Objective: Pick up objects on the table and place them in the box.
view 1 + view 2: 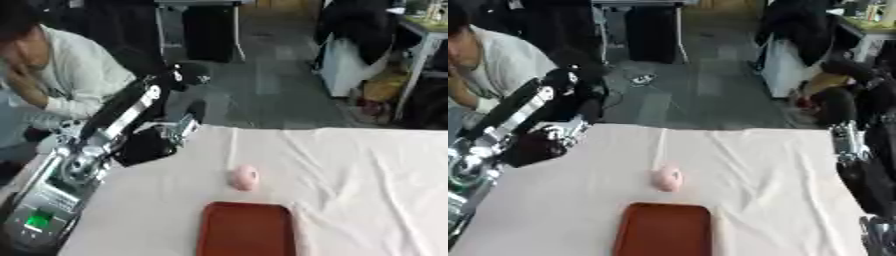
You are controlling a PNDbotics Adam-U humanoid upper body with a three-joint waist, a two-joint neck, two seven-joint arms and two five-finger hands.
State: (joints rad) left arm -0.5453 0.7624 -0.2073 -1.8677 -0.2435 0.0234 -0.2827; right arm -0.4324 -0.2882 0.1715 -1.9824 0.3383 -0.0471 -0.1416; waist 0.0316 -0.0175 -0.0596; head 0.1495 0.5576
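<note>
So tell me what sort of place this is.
Probably a lab or workshop: a cloth-covered table holding a pink object and red tray, with a tiled floor and cluttered benches behind.

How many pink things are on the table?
1. The pink thing lies on the white cloth near the middle of the table, just beyond the red box. Nothing else pink shows, though the box's near end is out of view.

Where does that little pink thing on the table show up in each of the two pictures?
Left eye view: pink object just right of centre, lower half.
Right eye view: pink object at centre, lower half.
Shared landmark: the red-brown tray lies just below it in both.
</note>
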